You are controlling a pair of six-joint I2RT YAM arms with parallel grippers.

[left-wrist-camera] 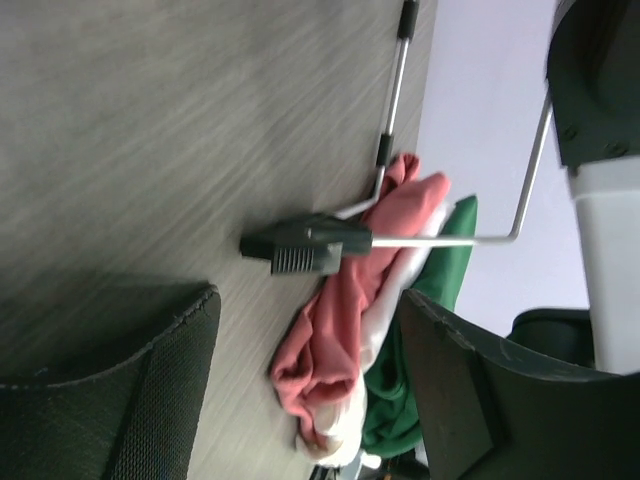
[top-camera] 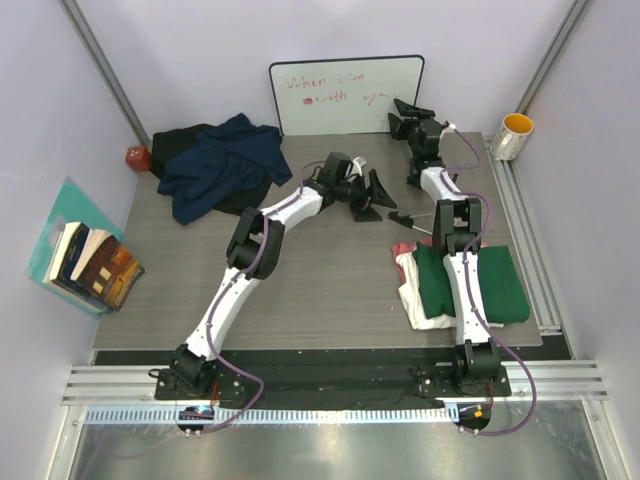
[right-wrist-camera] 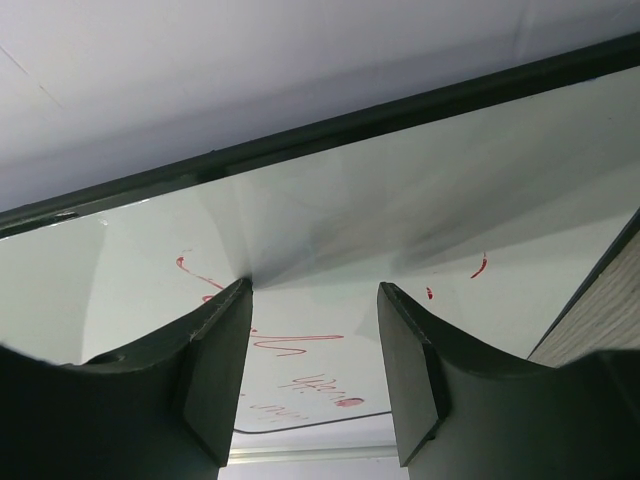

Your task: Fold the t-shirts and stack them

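Surface is a grey wood-grain table (top-camera: 320,290), boxed in by pale walls; whiteboard (top-camera: 345,95) is propped at top centre, red writing starting "When i'm". A heap of navy and black t-shirts (top-camera: 222,165) is seen upper left. At right, green t-shirt (top-camera: 500,285) is stacked on cream t-shirt (top-camera: 425,312) and pink t-shirt (top-camera: 404,249), partly hidden by the right arm. Both left gripper (top-camera: 372,198) and right gripper (top-camera: 398,115) are released, nothing held

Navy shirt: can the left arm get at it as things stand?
Probably yes. The left fingers are open and empty, and only bare table lies between them and the navy shirt on its side.
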